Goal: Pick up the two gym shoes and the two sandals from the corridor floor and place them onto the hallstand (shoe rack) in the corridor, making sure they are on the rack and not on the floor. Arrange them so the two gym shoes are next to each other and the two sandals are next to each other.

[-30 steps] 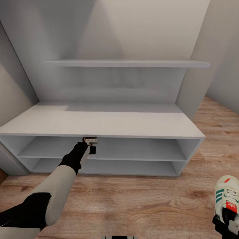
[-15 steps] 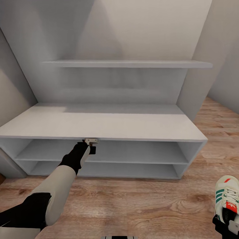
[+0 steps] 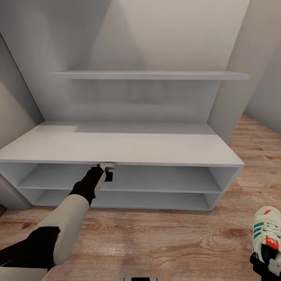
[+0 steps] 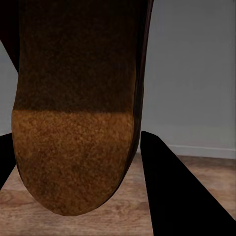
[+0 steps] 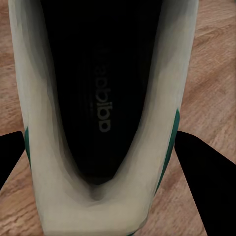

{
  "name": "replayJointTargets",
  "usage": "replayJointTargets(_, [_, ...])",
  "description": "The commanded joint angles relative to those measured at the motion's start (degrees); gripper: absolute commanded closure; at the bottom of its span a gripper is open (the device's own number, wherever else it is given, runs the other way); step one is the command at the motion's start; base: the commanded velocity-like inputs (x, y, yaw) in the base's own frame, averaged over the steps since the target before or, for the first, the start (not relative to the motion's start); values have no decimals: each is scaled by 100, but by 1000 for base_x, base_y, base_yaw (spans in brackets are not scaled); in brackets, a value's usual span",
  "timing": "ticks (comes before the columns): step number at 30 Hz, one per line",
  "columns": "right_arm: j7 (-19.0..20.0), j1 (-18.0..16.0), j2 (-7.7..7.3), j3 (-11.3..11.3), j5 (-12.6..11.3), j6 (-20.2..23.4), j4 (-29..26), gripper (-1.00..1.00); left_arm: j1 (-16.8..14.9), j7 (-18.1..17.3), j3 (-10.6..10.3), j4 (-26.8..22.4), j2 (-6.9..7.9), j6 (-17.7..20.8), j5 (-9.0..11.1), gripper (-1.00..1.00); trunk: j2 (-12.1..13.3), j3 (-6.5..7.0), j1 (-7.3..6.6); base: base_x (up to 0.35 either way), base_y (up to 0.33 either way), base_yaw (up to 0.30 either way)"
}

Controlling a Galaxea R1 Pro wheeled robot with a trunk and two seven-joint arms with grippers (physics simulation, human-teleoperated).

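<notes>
The hallstand point(image 3: 117, 146) stands straight ahead, a pale bench with two open shelf slots. My left gripper point(image 3: 106, 168) reaches to the bench's front edge, at the mouth of the upper slot. In the left wrist view it point(image 4: 73, 147) is shut on a brown sandal point(image 4: 73, 123), its black fingers point(image 4: 182, 196) on either side. At the lower right of the head view a white gym shoe point(image 3: 267, 230) with green stripes hangs over the corridor floor point(image 3: 156, 242). My right gripper point(image 3: 265, 267) is shut on its heel. The right wrist view looks into the gym shoe point(image 5: 103, 196), gripper point(image 5: 101, 135) around it.
A floating wall shelf point(image 3: 148, 75) hangs above the bench. Off-white walls close in on the left and on the right behind the bench. Wood flooring runs past the bench's right end point(image 3: 257, 144).
The head view shifted slightly a second ago, so the bench sits a touch lower and wider in the picture. Both arms and the shoes they hold have stayed put.
</notes>
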Motion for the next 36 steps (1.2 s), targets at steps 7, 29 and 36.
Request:
replayJointTargets(7, [-45, -2, -2, 49, -14, -2, -3, 100, -2, -34, 1, -16, -8, 32, -57, 100, -2, -5, -1, 0, 0, 0])
replayJointTargets(29, [-54, -2, 7, 49, -23, -11, -12, 100, -2, -32, 68, 50, 1, 32, -57, 100, -19, -293, 32, 0, 0, 0])
replayJointTargets(36, [-54, -2, 7, 49, -23, -11, -12, 100, -2, -32, 69, 51, 1, 32, -57, 100, -22, -342, 38, 0, 0, 0])
